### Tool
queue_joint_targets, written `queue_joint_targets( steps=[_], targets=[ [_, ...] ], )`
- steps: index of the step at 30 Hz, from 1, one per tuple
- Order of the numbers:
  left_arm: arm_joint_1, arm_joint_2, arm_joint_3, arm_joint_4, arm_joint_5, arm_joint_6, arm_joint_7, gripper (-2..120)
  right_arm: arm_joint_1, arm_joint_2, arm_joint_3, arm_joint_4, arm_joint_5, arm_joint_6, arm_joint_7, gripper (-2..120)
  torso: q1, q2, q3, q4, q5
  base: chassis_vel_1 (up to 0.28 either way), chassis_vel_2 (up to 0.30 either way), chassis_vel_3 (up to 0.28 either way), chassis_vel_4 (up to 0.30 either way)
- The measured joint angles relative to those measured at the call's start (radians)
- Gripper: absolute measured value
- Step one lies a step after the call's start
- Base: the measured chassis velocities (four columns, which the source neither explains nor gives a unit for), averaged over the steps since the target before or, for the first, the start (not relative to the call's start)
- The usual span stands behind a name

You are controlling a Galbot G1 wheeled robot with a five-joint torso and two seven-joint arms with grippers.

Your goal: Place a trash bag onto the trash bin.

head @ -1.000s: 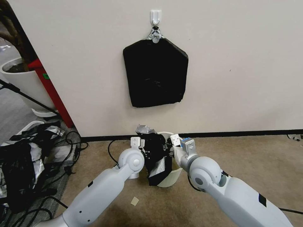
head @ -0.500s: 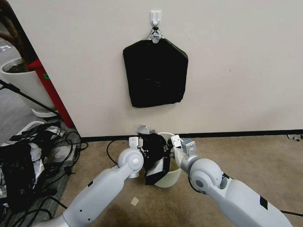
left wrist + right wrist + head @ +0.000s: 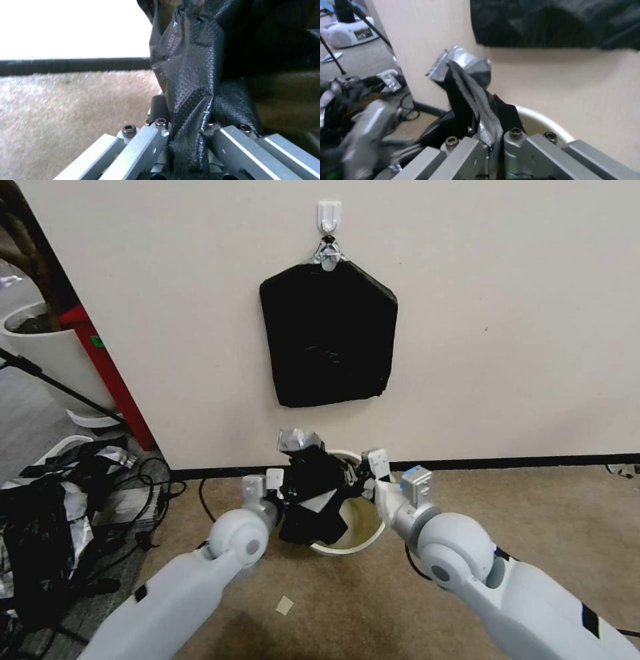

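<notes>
Our thin, glossy black plastic trash bag (image 3: pixel 310 497) with a silvery-grey reverse hangs bunched over the near-left rim of the small round cream-white plastic trash bin (image 3: pixel 363 537), which stands on the carpet by the wall. We pinch the film from both sides: left gripper (image 3: pixel 186 140) clamped on a twisted fold, right gripper (image 3: pixel 490 145) clamped on another. The bag lies between them, its long axis roughly vertical, and the bin mouth sits below, slightly nearer our right gripper.
</notes>
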Motion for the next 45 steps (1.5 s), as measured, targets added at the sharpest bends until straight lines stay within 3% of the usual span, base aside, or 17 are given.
queue_joint_targets(
  steps=[1, 5, 9, 13, 17, 20, 24, 26, 31, 38, 45],
  targets=[
    [0.0, 0.0, 0.0, 0.0, 0.0, 0.0, 0.0, 3, 0.0, 0.0, 0.0, 0.0, 0.0, 0.0, 0.0, 0, 0.0, 0.0, 0.0, 0.0, 0.0, 0.0, 0.0, 0.0, 0.0],
    [0.072, 0.07, -0.042, -0.049, 0.018, -0.081, 0.115, 3, 0.039, -0.011, -0.004, -0.001, -0.015, 0.054, 0.0, 0, 0.0, 0.0, 0.0, 0.0, 0.0, 0.0, 0.0, 0.0, 0.0],
    [0.094, 0.097, -0.06, -0.064, 0.028, -0.108, 0.16, 3, 0.056, -0.017, -0.015, -0.013, -0.096, 0.111, 0.004, 0, 0.0, 0.0, 0.0, 0.0001, 0.0002, 0.0, 0.0, 0.0, 0.0],
    [0.104, 0.117, -0.072, -0.075, 0.049, -0.137, 0.204, 3, 0.08, -0.036, -0.033, -0.021, -0.103, 0.102, 0.023, 0, 0.0, 0.0, 0.0, 0.0, 0.0001, 0.0, 0.0, 0.0, 0.0],
    [0.104, 0.123, -0.076, -0.077, 0.065, -0.166, 0.236, 3, 0.105, -0.051, -0.034, -0.044, -0.03, 0.058, 0.051, 0, 0.0, 0.0, 0.0, 0.0, 0.0002, 0.0, 0.0, 0.0, 0.0],
    [0.098, 0.136, -0.074, -0.037, 0.106, -0.298, 0.334, 3, 0.137, -0.089, -0.018, -0.06, 0.094, 0.005, 0.082, 0, 0.0, 0.0, 0.0, -0.0001, 0.0002, 0.0, 0.0, 0.0, 0.0],
    [0.099, 0.143, -0.078, -0.013, 0.109, -0.362, 0.392, 3, 0.143, -0.133, 0.002, -0.031, 0.175, -0.028, 0.105, 0, 0.0, 0.0, 0.0, 0.0, 0.0003, 0.0, 0.0, 0.0, 0.0],
    [0.1, 0.153, -0.096, 0.013, 0.079, -0.412, 0.468, 3, 0.139, -0.196, 0.032, -0.005, 0.284, -0.065, 0.114, 0, 0.0, 0.0, 0.0, -0.0002, 0.0002, 0.0, 0.0, 0.0, 0.0],
    [0.091, 0.167, -0.113, 0.037, 0.018, -0.454, 0.546, 3, 0.107, -0.251, 0.089, 0.006, 0.351, -0.086, 0.083, 0, 0.0, 0.0, 0.0, 0.0, 0.0003, 0.0, 0.0, 0.0, 0.0],
    [0.048, 0.154, -0.121, 0.045, -0.111, -0.463, 0.544, 3, 0.016, -0.29, 0.153, 0.025, 0.384, -0.093, -0.04, 0, 0.0, 0.0, 0.0, -0.0001, 0.0001, 0.0, 0.0, 0.0, 0.0],
    [0.04, 0.139, -0.154, 0.031, -0.236, -0.446, 0.49, 3, -0.15, -0.239, 0.232, 0.038, 0.367, -0.092, -0.125, 0, 0.0, 0.0, 0.0, -0.0001, 0.0003, 0.0, 0.0, 0.0, 0.0]
  ],
)
